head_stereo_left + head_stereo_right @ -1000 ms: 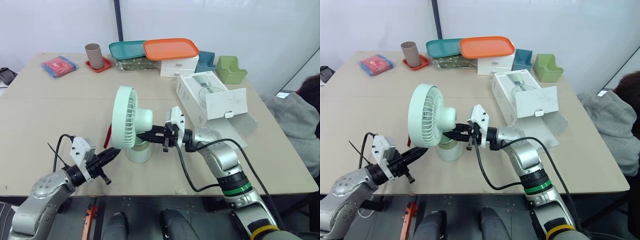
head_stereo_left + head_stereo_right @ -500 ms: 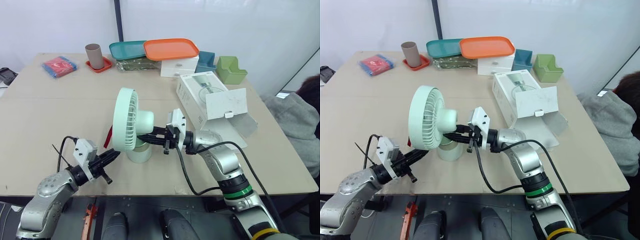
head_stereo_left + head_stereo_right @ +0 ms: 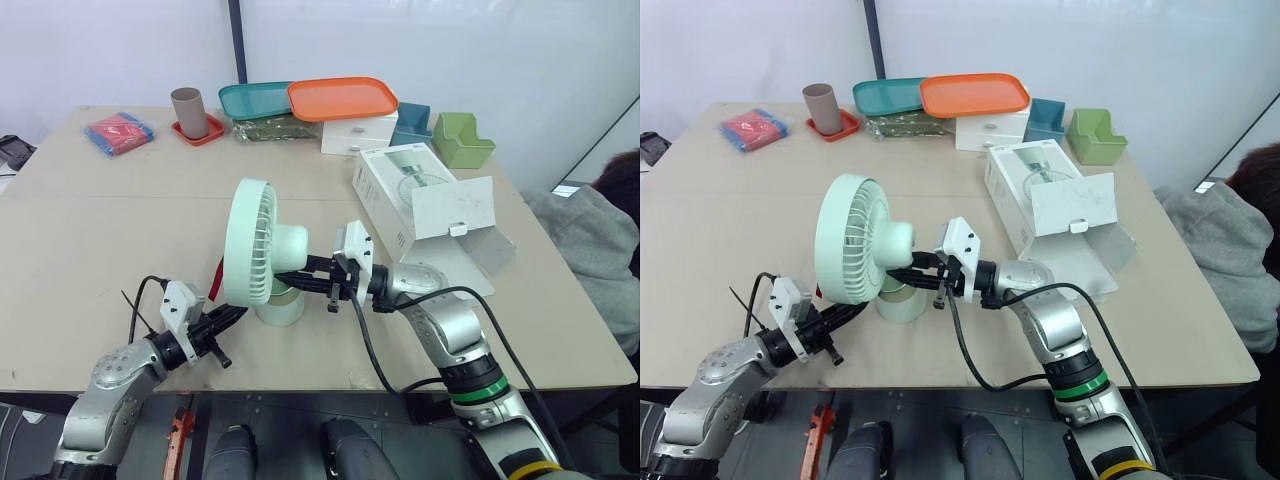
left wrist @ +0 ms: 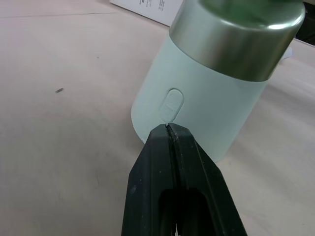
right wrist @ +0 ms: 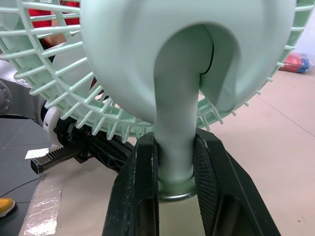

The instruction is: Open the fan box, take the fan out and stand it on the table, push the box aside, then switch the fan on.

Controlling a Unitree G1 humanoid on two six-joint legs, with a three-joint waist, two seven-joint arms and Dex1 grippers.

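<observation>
— How far along is this looking?

— Nearly through, I'd say. The fan box (image 3: 420, 195) is lying on the counter (image 3: 100, 230) with its flap (image 3: 455, 207) hanging open, well apart from the fan on the robot's right side, so opening, unpacking and pushing aside are all reading as done.

— And the fan itself?

— The mint-green fan (image 3: 262, 250) is standing upright on its round base (image 4: 197, 108) near the front edge of the counter. The right end effector (image 3: 285, 277) is gripping the fan's stem (image 5: 174, 123), one finger pressing on each side – steadying it, I'm guessing.

— What about the other arm?

— The left end effector (image 4: 168, 129) is reaching in low with its two fingers closed flat against each other, holding nothing. The tip is sitting just beside the oval power button (image 4: 171, 103) on the base; I can't tell whether it is touching yet.

— So what is remaining?

— Only the switching on. The tip is needing to shift slightly onto the button and press. Whether the blades are turning, I can't tell.
</observation>
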